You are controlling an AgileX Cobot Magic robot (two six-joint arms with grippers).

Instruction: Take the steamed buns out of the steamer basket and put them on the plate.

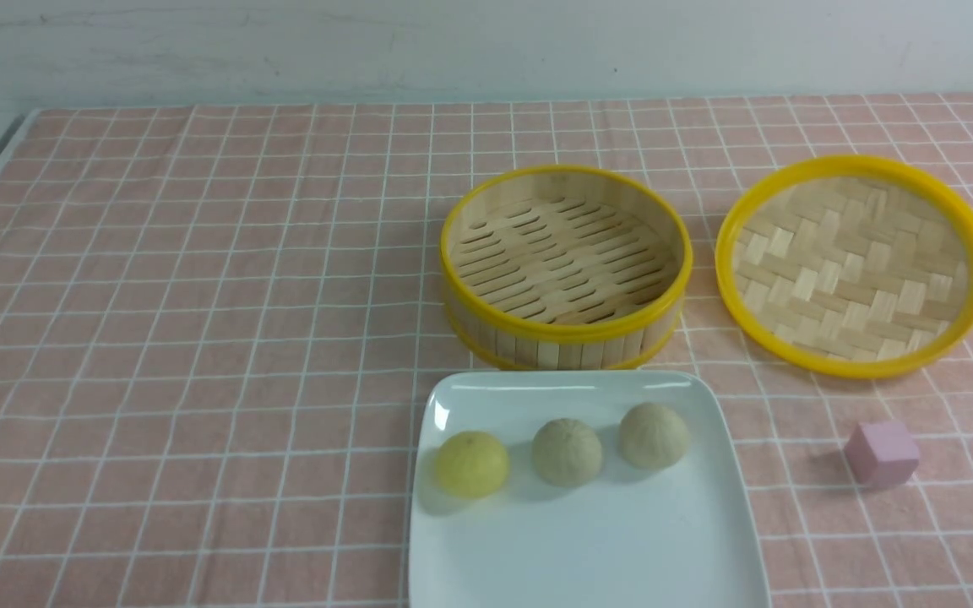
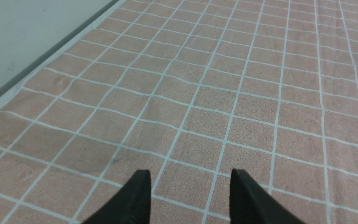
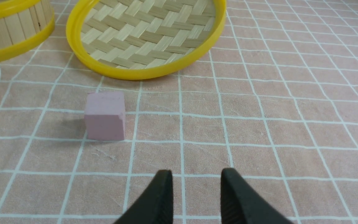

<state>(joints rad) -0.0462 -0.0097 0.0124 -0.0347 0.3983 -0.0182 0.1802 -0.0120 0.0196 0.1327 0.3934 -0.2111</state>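
Left gripper [image 2: 190, 186]: jaws apart, empty, over bare tablecloth [image 2: 197, 93]. Right gripper [image 3: 194, 186]: jaws apart, empty. Plate [image 1: 588, 540], near table edge: three steamed buns [image 1: 568, 452] in a row. Pink cube [image 1: 881, 453] beside it. Steamer basket [image 1: 565, 333], behind plate: empty. Woven lid [image 1: 854, 266] alongside.

A pink checked tablecloth [image 1: 199, 338] carries the steamer basket [image 1: 565, 338], woven lid [image 1: 854, 266], plate [image 1: 588, 540] and pink cube [image 1: 882, 453].

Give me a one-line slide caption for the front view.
Three steamed buns lined up on the white plate, the steamer basket empty behind it, woven lid and pink cube alongside.
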